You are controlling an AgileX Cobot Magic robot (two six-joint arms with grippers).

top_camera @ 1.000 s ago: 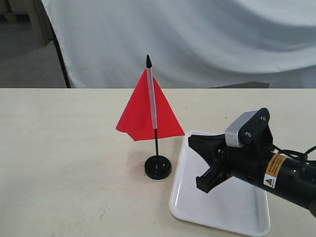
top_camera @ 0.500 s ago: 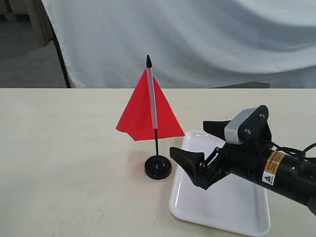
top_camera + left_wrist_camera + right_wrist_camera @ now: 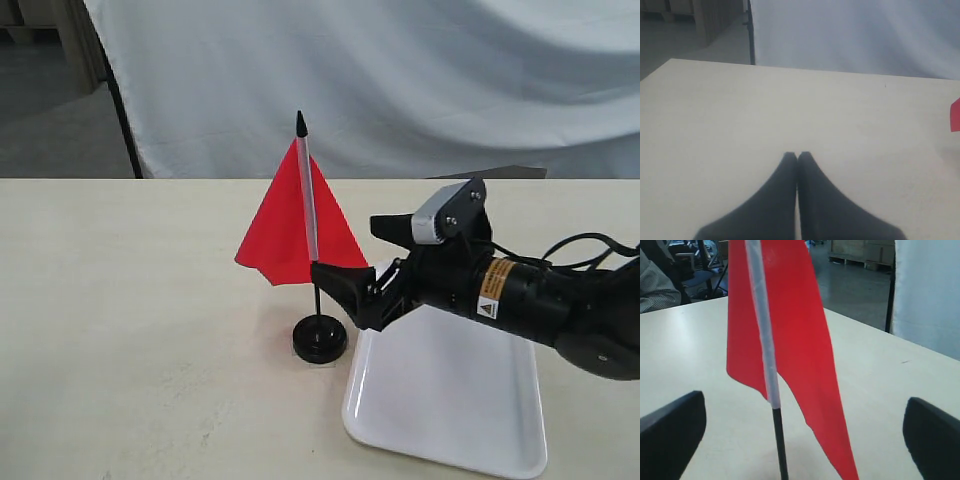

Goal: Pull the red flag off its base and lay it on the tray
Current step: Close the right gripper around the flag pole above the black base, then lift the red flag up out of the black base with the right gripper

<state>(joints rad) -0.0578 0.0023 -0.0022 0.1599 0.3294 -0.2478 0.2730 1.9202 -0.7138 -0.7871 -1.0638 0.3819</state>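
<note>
I am holding my right pincer [image 3: 355,250] wide open, one finger on each side of the red flag [image 3: 283,235]. In the right wrist view neither finger is touching the stick. My left pincer [image 3: 797,159] is hanging closed on nothing over bare table [image 3: 130,330], well apart from the work. The flag is standing upright in the base [image 3: 320,338], which is sitting on the table just beside the tray [image 3: 450,420]. The tray is lying under my right arm with nothing in it. I am judging the task barely begun: closing on the stick, pulling it off the base and laying it on the tray are all waiting to be done.
</note>
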